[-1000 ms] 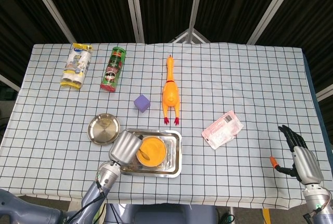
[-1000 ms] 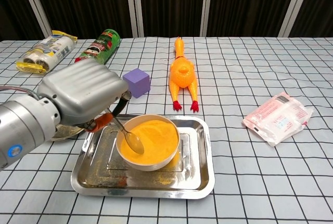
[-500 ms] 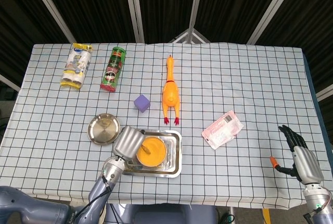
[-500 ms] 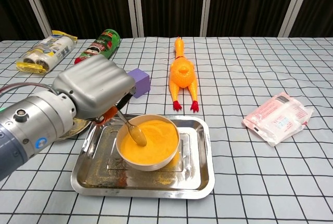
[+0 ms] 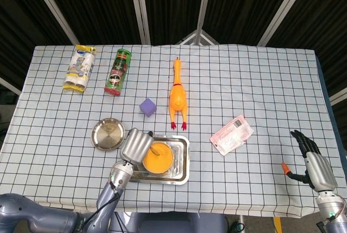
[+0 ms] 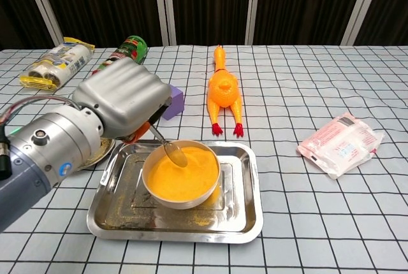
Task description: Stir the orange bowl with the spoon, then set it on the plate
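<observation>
Orange fills the bowl (image 6: pixel 182 175), which sits in the steel tray (image 6: pixel 242 213) so spills stay off the bench's checked cloth (image 6: pixel 331 223). Left robot hand (image 6: pixel 124 99) is clamped on the spoon (image 6: pixel 171 149) by its handle, tilted so the scoop dips into the bowl's far side for stirring. Small round plate (image 5: pixel 108 134) waits just beside the tray, within easy reach. Right robot hand (image 5: pixel 313 162) hangs idle near the bench edge, fingers spread, holding nothing
</observation>
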You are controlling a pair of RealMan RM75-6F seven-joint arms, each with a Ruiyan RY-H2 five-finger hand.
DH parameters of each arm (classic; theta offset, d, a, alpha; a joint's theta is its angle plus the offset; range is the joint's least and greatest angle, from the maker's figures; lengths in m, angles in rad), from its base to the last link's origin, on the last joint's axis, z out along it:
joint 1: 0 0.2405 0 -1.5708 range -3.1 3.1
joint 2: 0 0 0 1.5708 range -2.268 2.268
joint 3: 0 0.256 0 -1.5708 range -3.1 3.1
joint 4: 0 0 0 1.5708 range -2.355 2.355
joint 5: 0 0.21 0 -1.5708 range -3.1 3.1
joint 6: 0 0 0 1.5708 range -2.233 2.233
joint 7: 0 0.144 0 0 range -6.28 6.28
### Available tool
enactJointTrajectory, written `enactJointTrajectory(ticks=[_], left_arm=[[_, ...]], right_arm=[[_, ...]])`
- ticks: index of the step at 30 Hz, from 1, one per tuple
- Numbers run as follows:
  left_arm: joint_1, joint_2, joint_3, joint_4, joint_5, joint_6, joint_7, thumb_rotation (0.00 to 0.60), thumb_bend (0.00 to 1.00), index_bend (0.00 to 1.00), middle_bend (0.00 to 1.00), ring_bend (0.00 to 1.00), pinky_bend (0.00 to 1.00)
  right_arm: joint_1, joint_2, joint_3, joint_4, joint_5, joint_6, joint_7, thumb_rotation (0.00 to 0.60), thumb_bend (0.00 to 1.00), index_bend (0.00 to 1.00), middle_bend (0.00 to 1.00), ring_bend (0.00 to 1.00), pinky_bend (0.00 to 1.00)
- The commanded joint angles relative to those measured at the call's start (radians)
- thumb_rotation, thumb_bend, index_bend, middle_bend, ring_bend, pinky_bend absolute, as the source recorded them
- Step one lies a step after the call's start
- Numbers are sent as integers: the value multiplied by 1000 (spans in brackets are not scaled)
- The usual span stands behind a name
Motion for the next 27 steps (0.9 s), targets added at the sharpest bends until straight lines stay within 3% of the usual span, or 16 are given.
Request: enactJointTrajectory(ticks=[1,13,27], left_arm=[[8,19,6,-19,20,8,-22,600,697,849,1000,972,954],[31,69,49,-29,52,1,-56,600,696,849,1000,972,954],[44,107,15,-87,6,-9,-96,600,695,848,1000,972,954]], right_arm=[[0,0,0,0,0,0,-1,600,404,0,0,0,0],[1,-2,-1,-1,2,-4,-9,600,404,0,0,0,0],[1,-1,0,-2,6,-4,-7,600,405,0,0,0,0]])
